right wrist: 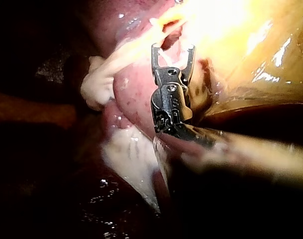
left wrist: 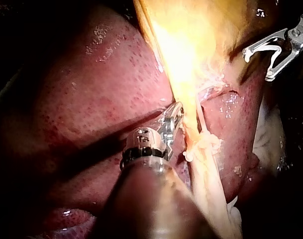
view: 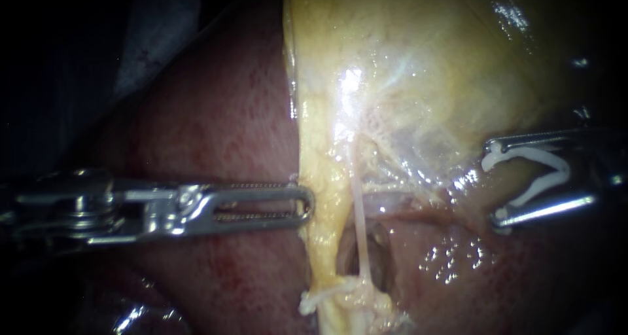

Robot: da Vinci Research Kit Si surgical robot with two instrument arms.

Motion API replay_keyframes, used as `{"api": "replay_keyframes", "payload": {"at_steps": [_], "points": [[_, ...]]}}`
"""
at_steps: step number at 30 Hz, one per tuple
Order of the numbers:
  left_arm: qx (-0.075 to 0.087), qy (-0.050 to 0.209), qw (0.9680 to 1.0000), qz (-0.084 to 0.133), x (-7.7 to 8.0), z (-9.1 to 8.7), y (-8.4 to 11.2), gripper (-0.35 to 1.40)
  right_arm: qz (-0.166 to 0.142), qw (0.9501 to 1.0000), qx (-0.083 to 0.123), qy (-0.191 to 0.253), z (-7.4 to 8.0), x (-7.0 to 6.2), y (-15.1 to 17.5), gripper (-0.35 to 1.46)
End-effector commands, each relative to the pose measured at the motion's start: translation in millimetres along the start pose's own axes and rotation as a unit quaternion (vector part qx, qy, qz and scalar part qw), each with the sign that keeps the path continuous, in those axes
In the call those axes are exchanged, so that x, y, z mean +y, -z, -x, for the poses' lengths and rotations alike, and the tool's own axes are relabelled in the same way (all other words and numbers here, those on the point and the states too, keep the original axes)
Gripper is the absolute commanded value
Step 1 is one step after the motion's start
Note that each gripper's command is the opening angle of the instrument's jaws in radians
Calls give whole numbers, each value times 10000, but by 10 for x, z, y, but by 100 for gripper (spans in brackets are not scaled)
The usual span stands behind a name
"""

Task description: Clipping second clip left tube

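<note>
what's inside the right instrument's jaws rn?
A white clip, open in a V, held between the jaws of the right instrument. Nothing else sits inside the clip; the thin tube stands well apart. The jaws' base behind the clip is lost in shadow.

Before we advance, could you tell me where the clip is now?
The white clip is at the endoscope view's right, held between the jaws of the right instrument, apart from the thin pale tube at centre.
</note>
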Motion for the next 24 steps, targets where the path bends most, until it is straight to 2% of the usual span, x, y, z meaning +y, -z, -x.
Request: {"api": "replay_keyframes", "payload": {"at_steps": [1, 10, 19, 24], "points": [[1, -3, 10000, -3, 0, 0, 1, -35, 2, 10000, 0, 0, 0, 0, 0, 60], [-8, -1, 10000, -58, -5, -4, 19, -35, 22, 10000, 1, 3, 1, -1, -2, 60], [-29, -1, 9999, -121, -12, -12, 45, -35, 2, 10000, 2, 7, 2, -2, -6, 60], [-52, 16, 9999, -119, -15, -9, 61, -35, -18, 10000, 3, 11, 3, -3, -10, 60]]}}
